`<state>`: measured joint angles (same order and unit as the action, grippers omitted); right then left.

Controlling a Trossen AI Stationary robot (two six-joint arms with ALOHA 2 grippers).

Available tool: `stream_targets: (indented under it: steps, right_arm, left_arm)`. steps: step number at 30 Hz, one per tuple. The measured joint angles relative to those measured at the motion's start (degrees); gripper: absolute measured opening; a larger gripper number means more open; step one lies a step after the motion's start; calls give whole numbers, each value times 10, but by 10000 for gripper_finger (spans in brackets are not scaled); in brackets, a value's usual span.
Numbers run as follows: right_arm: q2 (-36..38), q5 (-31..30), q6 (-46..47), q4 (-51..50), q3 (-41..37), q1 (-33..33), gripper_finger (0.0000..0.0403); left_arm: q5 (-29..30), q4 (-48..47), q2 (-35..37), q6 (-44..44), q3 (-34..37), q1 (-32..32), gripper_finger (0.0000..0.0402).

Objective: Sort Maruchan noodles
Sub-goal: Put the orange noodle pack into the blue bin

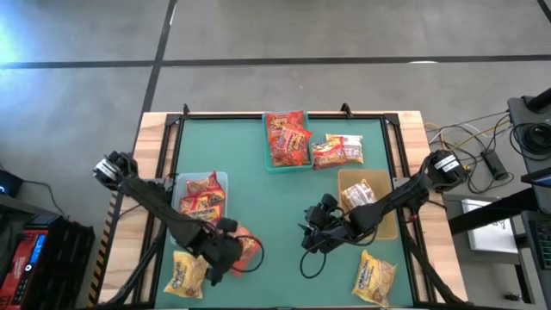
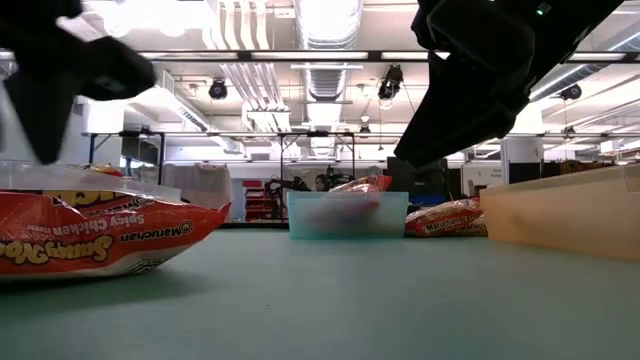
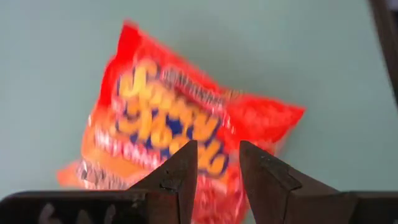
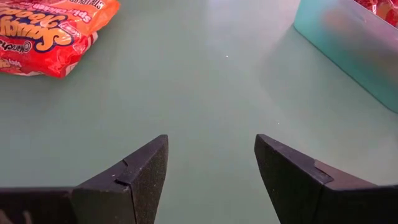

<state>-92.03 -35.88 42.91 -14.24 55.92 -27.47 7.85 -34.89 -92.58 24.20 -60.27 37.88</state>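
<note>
An orange-red Maruchan noodle packet (image 1: 247, 251) (image 3: 168, 130) (image 2: 100, 235) lies flat on the green table near the front left. My left gripper (image 1: 229, 250) (image 3: 217, 146) hangs just above it, pointing steeply down. Its fingers stand narrowly open, and the packet shows through the gap. My right gripper (image 1: 314, 228) (image 4: 211, 143) waits open over bare table at mid-front, with nothing between its fingers. Two yellow packets (image 1: 189, 274) (image 1: 376, 277) lie near the front edge. Two other packets lie beside the teal bin.
A teal bin (image 1: 269, 164) at the far middle holds red packets. A clear bin (image 1: 222, 178) at the left also holds red packets, and a tan bin (image 1: 389, 226) at the right holds one packet. Bare green table lies between the two grippers.
</note>
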Motion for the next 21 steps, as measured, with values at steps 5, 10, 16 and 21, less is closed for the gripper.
stream_targets:
  steps: [5,10,16,21]
  right_arm:
    - [0,0,0,0,0,0,231]
    - [0,0,0,0,0,0,231]
    - [0,0,0,0,0,0,231]
    - [0,0,0,0,0,0,231]
  left_arm:
    - [-45,-13,-7,20,1,23,102]
    - [-45,-17,-17,14,4,33,102]
    - [-40,-9,-46,-26,8,31,102]
    - [-11,28,-53,-95,8,26,102]
